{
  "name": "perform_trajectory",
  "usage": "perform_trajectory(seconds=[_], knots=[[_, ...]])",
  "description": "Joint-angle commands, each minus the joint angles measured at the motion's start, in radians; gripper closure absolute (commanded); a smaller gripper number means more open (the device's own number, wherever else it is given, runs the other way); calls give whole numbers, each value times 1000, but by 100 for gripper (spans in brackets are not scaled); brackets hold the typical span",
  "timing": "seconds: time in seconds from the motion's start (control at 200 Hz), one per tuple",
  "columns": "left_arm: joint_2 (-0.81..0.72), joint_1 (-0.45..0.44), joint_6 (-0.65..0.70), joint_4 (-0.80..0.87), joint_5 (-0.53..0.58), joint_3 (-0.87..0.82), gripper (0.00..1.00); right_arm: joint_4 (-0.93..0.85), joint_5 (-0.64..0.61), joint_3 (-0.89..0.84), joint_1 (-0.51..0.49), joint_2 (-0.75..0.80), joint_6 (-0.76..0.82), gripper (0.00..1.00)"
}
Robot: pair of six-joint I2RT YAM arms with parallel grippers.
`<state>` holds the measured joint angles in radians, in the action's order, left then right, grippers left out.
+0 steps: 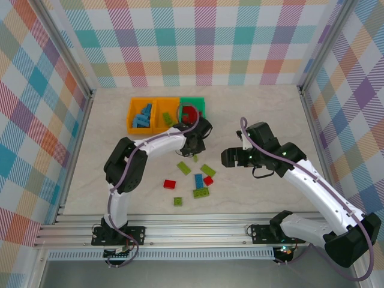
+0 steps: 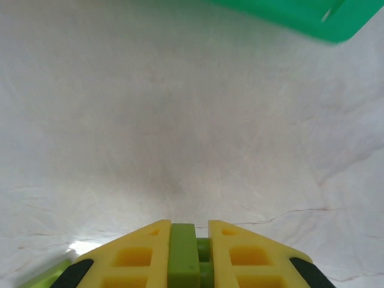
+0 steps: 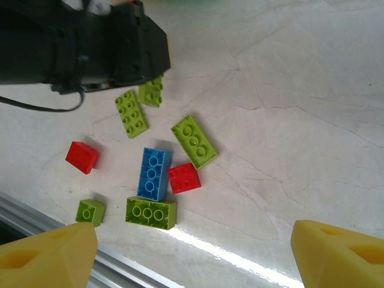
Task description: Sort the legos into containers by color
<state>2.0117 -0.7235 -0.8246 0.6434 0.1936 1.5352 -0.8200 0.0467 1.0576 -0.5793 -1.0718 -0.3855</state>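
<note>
**Left gripper (image 2: pixel 189 230).** The jaws are clamped on a lime green brick (image 2: pixel 183 259), which sits edge-on between the yellow fingers (image 2: pixel 135 257) at the bottom centre of the left wrist view. It cannot be told whether this brick touches the bench (image 2: pixel 180 120). A corner of the green bin (image 2: pixel 300 15) shows at the upper right, well apart from the held brick. In the overhead view the left gripper (image 1: pixel 194 146) sits just below the green bin (image 1: pixel 193 99), near frame centre.

**Right gripper (image 3: pixel 193 243).** The jaws are wide apart and hold nothing, with the yellow fingertips (image 3: pixel 51 255) at the lower corners of the right wrist view. In the overhead view the right gripper (image 1: pixel 228 158) lies right of centre, near the loose bricks but not touching them.

**Containers.** Three joined bins stand in a row at the upper centre of the overhead view.
- The left orange bin (image 1: pixel 129 117) holds blue bricks (image 1: pixel 143 116).
- The middle orange bin (image 1: pixel 167 100) holds lime bricks (image 1: pixel 167 117).
- The green bin holds red bricks (image 1: pixel 191 112), partly hidden by the left arm (image 1: pixel 159 141).

**Loose bricks on the bench, right wrist view.**
- A blue brick (image 3: pixel 155 173) touches a red brick (image 3: pixel 183 178).
- A long lime brick (image 3: pixel 194 141) lies just above them.
- A green three-stud brick (image 3: pixel 150 212) lies just below them.
- A small lime brick (image 3: pixel 90 212) lies at the lower left.
- A second red brick (image 3: pixel 81 157) lies at the left.
- One lime brick lies beside the black body of the left arm (image 3: pixel 84 42).
</note>
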Motion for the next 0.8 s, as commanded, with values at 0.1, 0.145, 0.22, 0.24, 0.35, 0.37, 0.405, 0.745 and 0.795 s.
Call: perform_trajectory(seconds=[0.1, 0.145, 0.22, 0.24, 0.35, 0.37, 0.405, 0.745, 0.795], knots=[[-190, 84, 124, -44, 93, 7, 100, 27, 20, 4, -1, -4, -28, 15], [-218, 113, 160, -62, 125, 7, 100, 31, 21, 1, -2, -4, -31, 15], [-224, 181, 216, -92, 136, 34, 100, 43, 31, -4, -1, -7, -33, 14], [-213, 204, 225, -92, 129, 53, 100, 46, 34, -5, -1, -9, -35, 14], [-92, 320, 257, -68, 52, 204, 100, 53, 54, 3, -2, -29, -42, 14], [-64, 336, 261, -67, 39, 235, 100, 53, 58, 4, -3, -31, -42, 14], [-14, 357, 271, -64, 24, 288, 100, 54, 60, 6, -1, -31, -44, 14], [175, 427, 284, -19, -77, 531, 59, 36, 53, 2, -1, 4, -56, 13], [142, 427, 284, -23, -86, 507, 55, 36, 55, 4, -2, 1, -55, 13]])
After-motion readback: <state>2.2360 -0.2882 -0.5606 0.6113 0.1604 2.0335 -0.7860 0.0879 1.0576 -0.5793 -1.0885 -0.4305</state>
